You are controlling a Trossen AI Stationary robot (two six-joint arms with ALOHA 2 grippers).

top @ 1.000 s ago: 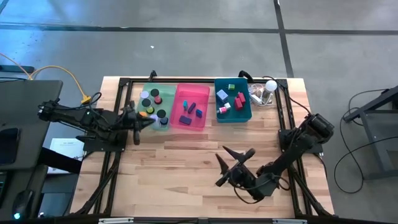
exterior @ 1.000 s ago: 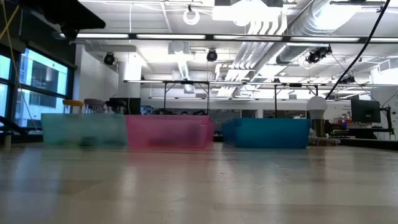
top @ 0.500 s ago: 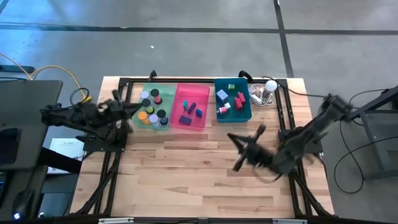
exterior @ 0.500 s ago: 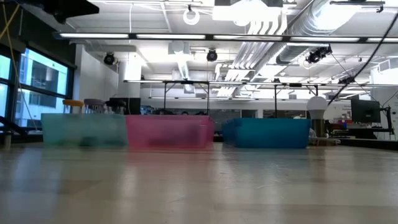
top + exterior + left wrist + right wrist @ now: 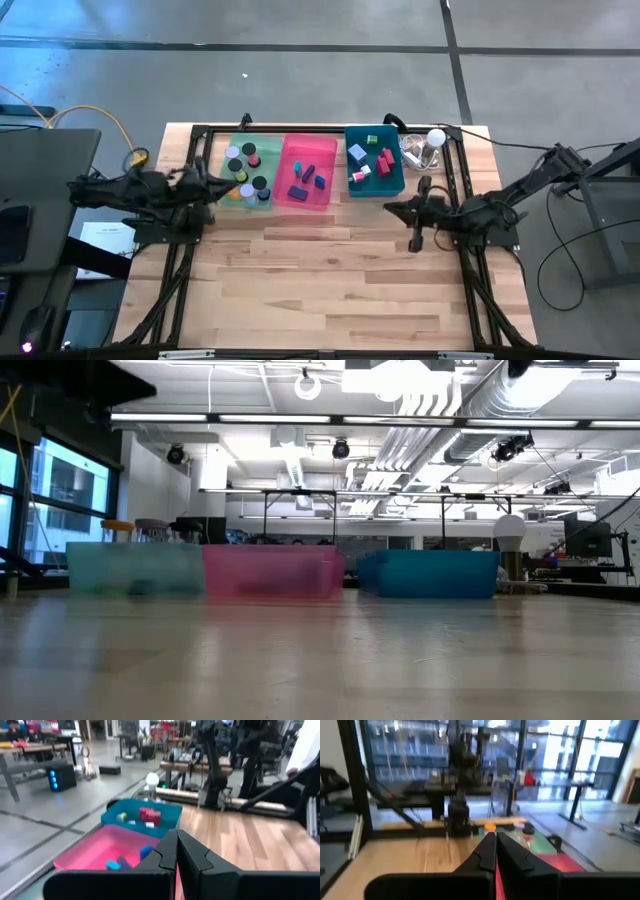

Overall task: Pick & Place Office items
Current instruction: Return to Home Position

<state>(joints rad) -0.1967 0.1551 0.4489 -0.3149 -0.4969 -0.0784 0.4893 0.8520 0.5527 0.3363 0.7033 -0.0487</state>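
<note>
Office items (image 5: 384,160) in bins (image 5: 325,150); left gripper (image 5: 230,185), right gripper (image 5: 392,209) both seemingly clenched, empty.

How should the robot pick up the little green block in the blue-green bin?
I'd pinch the green block by two opposite sides, coming straight down. It lies inside the teal bin by its far wall, so the walls block any sideways reach.

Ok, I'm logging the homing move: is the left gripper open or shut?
Shut: in the left wrist view the left gripper has its two dark fingers meeting with no gap and nothing between them.
</note>
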